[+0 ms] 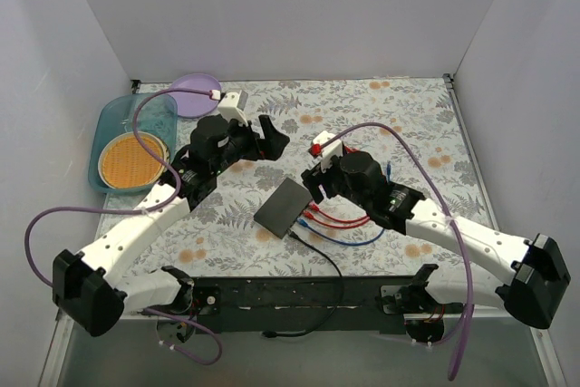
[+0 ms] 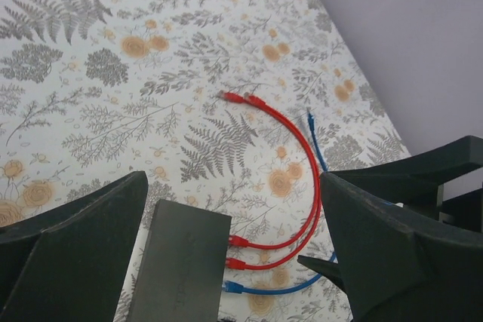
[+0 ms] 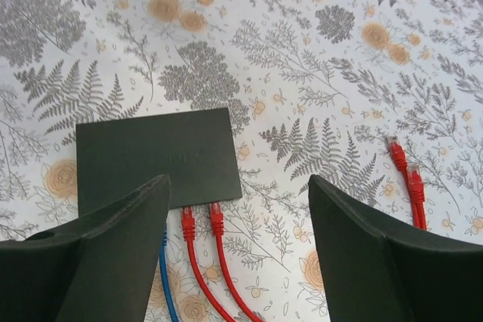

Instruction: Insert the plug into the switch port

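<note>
1. Left end effector [image 2: 232,179]: wide open, empty.
2. Switch [image 1: 283,206]: flat on the counter [image 1: 408,115], centre, between the arms. Looks light and will probably slide, so brace it. Faint top marking, unreadable.
3. Free red plugs [image 3: 395,148]: on the counter, apart from the switch. Small and rigid, but the cable [image 3: 416,209] is floppy. Grip the plug body.
4. Right end effector [image 3: 238,180]: wide open, empty.

Left gripper [image 2: 234,186] and right gripper [image 3: 240,186] hover, jaws spread.

White arms [image 1: 136,229], black joints [image 1: 86,292], purple cables [image 1: 91,210].
</note>
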`<state>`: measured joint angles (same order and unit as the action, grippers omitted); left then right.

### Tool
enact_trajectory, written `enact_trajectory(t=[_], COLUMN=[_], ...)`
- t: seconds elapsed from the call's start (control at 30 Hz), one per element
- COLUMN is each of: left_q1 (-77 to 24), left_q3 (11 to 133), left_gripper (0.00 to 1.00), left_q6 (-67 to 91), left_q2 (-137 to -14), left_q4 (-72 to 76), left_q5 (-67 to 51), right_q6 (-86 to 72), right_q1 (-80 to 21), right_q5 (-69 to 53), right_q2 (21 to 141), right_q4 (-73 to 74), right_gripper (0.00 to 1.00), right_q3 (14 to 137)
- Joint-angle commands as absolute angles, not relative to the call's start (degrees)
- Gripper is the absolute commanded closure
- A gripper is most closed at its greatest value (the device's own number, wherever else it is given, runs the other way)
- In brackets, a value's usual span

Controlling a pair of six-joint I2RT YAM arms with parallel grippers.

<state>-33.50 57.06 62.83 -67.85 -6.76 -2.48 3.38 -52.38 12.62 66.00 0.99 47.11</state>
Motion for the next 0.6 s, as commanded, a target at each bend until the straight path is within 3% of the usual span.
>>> enact_trajectory(t=[0.0, 0.57], left_q1=[-33.49, -33.40], left_q3=[56.43, 50.72], left_gripper=[0.02, 0.02], left_q6=[62.31, 63.81], left_q2=[-62.32, -58.19], left_q4=[-8.00, -7.12], left_q5=[-2.02, -1.94], right_q6=[1.23, -3.60], right_q1=[-52.47, -52.47], right_q5=[14.50, 25.92], right_q2=[61.54, 52.12], right_q4=[1.85, 3.34], right_gripper=[0.17, 0.13], right_q3=[49.57, 46.94])
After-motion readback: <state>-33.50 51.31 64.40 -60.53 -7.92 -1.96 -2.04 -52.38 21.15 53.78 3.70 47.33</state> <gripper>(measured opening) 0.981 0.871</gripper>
